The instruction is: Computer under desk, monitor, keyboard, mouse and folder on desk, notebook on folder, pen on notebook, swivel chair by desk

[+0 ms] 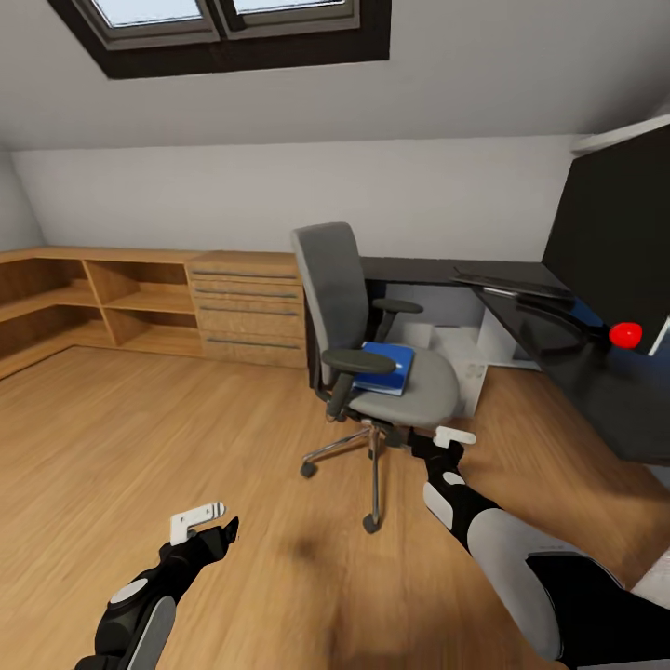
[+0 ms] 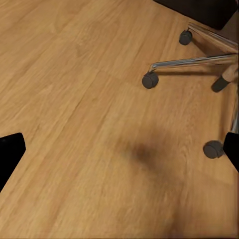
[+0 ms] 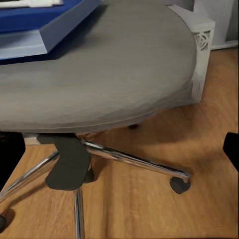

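Observation:
The grey swivel chair [image 1: 372, 358] stands on the wooden floor beside the black desk [image 1: 596, 391]. A blue folder [image 1: 387, 366] lies on its seat, and the folder [image 3: 45, 25] also shows above the seat [image 3: 109, 84] in the right wrist view. The light grey computer [image 1: 461, 358] sits under the desk behind the chair. On the desk at the right stand the black monitor [image 1: 614, 233] and a slim dark keyboard [image 1: 512, 278]. My right gripper [image 1: 439, 445] is open, just below the seat's front edge. My left gripper [image 1: 203, 527] hangs open over bare floor, left of the chair base [image 2: 199, 62].
A red round object [image 1: 625, 333] lies on the desk by the monitor. Light wooden shelves and a dresser [image 1: 247, 307] line the back wall at the left. The chair's chrome legs and castors [image 3: 179, 184] spread over the floor near both grippers. Open floor lies to the left.

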